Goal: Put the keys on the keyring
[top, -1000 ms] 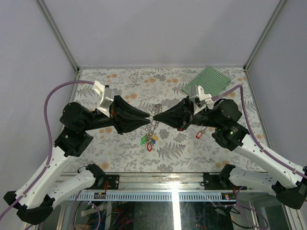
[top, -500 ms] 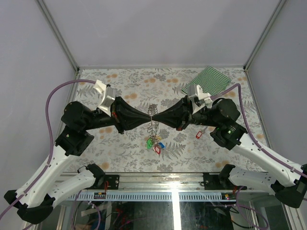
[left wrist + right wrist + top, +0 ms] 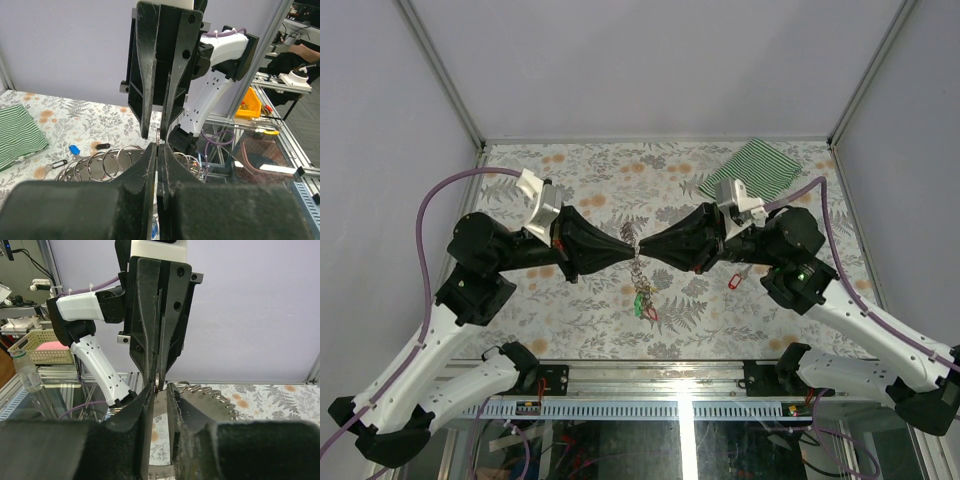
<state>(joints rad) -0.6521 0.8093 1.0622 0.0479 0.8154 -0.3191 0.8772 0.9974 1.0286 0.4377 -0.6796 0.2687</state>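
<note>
Grey keyring (image 3: 638, 266): clenched by left end effector (image 3: 631, 246), right end effector (image 3: 643, 247) parted; carried some keys (image 3: 643, 300), lacked red key (image 3: 732, 282) at four o'clock.

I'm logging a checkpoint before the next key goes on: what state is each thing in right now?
left gripper: shut on the keyring.
right gripper: jaws slightly parted, beside the same loop.
keyring: hanging from the left gripper's tips.
keys on the ring: threaded, bunched at its lower end.
red-tagged key: lying loose, off the ring.
green-striped cloth: folded, lying flat at the far right.
</note>
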